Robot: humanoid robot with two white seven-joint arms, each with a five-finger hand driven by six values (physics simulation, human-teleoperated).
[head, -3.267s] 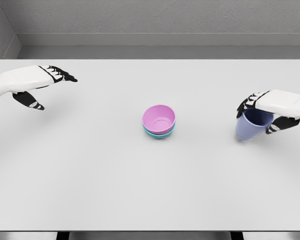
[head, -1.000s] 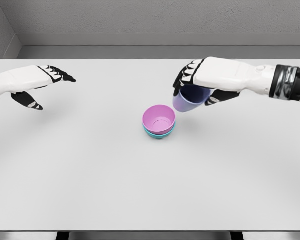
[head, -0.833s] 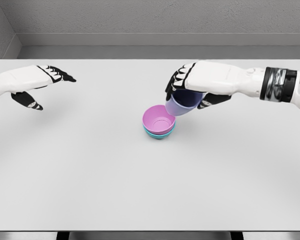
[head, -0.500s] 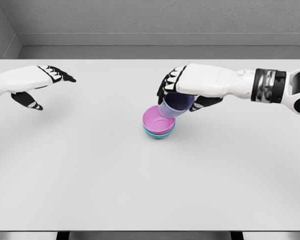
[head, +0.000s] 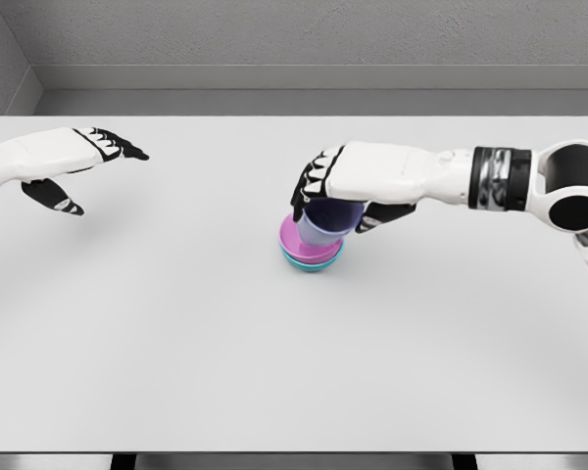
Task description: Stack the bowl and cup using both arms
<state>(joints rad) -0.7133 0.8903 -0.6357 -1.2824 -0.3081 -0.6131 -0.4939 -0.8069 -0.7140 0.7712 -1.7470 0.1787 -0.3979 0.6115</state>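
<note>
One right robot hand [head: 338, 191] grips the purple cup [head: 323, 220] over the pink bowl [head: 296, 242].

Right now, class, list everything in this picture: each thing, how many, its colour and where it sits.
table: one, white, fills the view
pink bowl: one, pink, table centre, nested in the teal bowl
teal bowl: one, teal, under the pink bowl
cup: one, lavender-blue, tilted over the pink bowl, held
right hand: one, white with black fingers, grasping the cup
left hand: one, white and black, open, far left above the table
</note>
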